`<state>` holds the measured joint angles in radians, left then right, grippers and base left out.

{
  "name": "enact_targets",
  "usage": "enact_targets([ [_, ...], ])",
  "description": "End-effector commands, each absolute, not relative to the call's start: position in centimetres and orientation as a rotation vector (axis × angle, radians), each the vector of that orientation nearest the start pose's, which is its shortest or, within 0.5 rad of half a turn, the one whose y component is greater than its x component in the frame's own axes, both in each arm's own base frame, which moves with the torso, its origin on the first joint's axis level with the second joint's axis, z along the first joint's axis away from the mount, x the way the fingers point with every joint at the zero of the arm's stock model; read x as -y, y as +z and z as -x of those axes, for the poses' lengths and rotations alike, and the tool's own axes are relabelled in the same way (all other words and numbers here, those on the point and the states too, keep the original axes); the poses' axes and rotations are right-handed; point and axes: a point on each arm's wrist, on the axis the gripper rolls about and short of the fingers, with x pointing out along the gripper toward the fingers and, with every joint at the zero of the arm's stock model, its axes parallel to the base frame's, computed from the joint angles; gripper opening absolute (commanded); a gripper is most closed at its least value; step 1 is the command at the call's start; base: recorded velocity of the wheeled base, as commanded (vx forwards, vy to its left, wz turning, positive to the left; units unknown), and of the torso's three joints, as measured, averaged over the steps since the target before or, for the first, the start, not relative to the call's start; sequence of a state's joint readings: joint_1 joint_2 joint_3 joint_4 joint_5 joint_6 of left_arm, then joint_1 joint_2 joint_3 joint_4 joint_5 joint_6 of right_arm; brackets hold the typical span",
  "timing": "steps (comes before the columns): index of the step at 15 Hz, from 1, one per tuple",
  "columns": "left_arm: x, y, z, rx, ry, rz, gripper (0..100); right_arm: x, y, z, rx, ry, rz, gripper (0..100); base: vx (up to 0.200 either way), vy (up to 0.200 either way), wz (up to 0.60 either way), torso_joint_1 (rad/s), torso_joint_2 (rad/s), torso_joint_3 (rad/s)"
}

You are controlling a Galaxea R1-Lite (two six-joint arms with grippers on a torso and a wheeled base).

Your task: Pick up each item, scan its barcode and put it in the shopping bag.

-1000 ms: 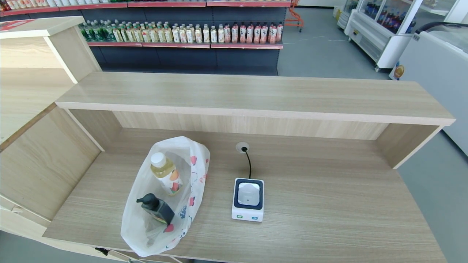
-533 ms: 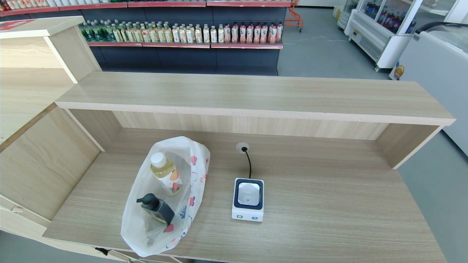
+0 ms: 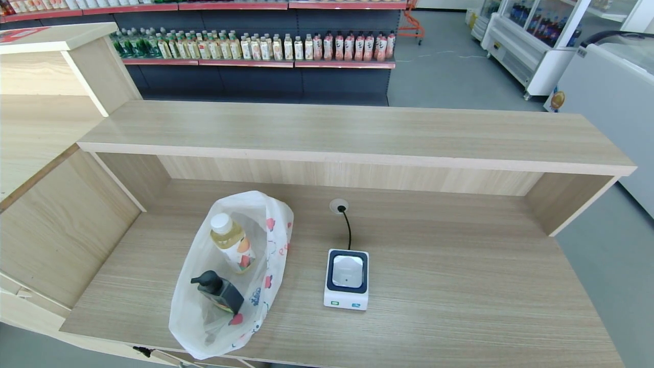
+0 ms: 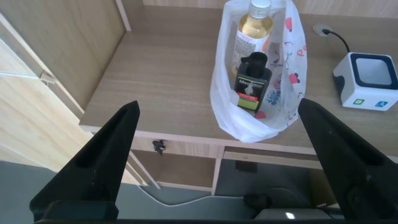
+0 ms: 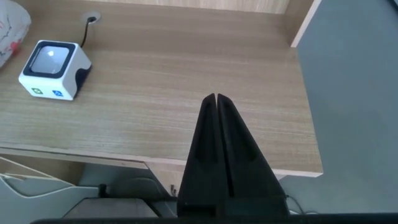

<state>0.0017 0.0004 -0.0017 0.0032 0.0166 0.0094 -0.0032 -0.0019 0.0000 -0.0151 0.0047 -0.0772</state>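
Wooden counter (image 3: 460,286) with shopping bag (image 3: 278,240) beside barcode scanner (image 3: 347,278)

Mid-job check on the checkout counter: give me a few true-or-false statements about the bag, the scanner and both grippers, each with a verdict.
1. The drink bottle and the dark pump bottle are both inside the shopping bag. True.
2. The scanner stands on the robot's left of the bag. False: it stands on the bag's right, apart from it.
3. The right gripper has its fingers spread wide. False: they are pressed together with nothing between them.
4. The left gripper is open and empty. True.
5. The scanner's cable runs to a hole in the counter. True.
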Motion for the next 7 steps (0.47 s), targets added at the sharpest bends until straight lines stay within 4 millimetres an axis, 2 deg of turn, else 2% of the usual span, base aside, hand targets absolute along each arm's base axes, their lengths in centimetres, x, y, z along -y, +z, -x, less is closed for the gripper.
enact_targets([
  [1,-0.03,7.56,2.29,-0.002,0.018,-0.009,100,-0.02,7.71,2.28,0.015,0.001,0.075,0,0.0,0.0,0.0,0.0,0.0,0.0],
  [7,-0.03,7.56,2.29,-0.002,0.018,-0.009,100,-0.01,7.71,2.28,0.015,-0.004,0.074,0,0.0,0.0,0.0,0.0,0.0,0.0],
])
